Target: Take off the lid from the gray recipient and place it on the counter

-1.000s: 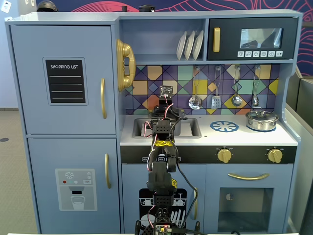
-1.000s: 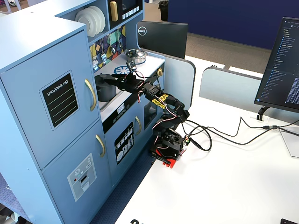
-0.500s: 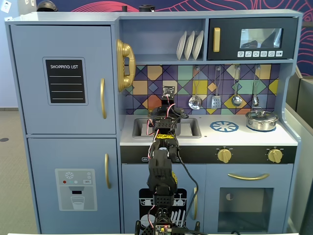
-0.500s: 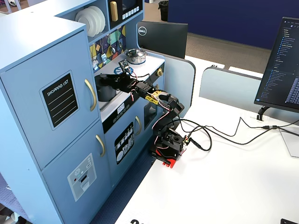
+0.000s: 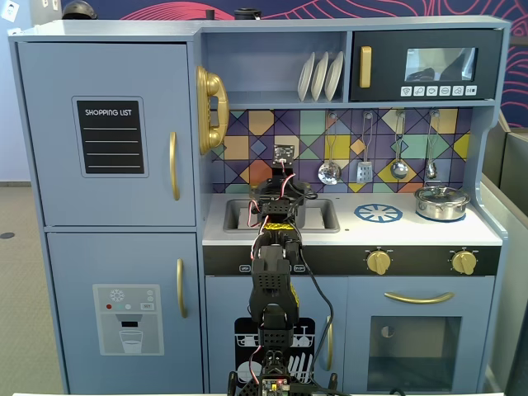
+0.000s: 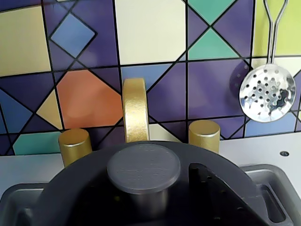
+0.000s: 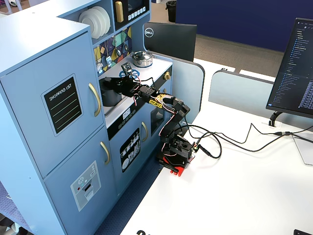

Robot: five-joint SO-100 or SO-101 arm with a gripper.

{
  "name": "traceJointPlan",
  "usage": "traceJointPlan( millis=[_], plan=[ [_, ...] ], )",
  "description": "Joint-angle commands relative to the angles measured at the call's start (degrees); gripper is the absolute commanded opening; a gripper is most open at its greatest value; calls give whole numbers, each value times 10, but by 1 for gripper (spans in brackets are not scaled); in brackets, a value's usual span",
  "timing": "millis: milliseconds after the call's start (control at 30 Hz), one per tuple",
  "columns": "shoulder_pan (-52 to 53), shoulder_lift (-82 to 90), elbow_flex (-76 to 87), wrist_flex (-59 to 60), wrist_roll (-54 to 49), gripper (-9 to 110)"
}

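The dark gray lid (image 6: 94, 188) fills the bottom of the wrist view, with its round knob (image 6: 143, 167) in the middle. It lies on the gray pot (image 7: 110, 95), which stands in the sink recess of the white counter (image 5: 412, 233). In a fixed view the arm hides the pot. My gripper (image 6: 153, 197) hangs right over the lid, at the knob. One dark finger (image 6: 211, 188) shows just right of the knob with a small gap; the other finger is out of sight. The gripper (image 7: 120, 84) looks open and holds nothing.
A gold faucet (image 6: 135, 110) and two gold taps (image 6: 75, 143) stand right behind the pot, against the tiled wall. A slotted spoon (image 6: 267, 94) hangs at the right. The shiny silver pot (image 5: 441, 202) sits at the counter's right end, beside the burner print (image 5: 379, 213).
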Motion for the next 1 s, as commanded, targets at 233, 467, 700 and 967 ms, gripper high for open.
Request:
traceJointPlan(
  millis=[233,467,700,967],
  plan=[
    [4,69,-18,-54,-5,0],
    [55,146,-21,11,-24,0],
    [179,171,-11,40,0,0],
    [288,141,54,-19,17,0]
  ],
)
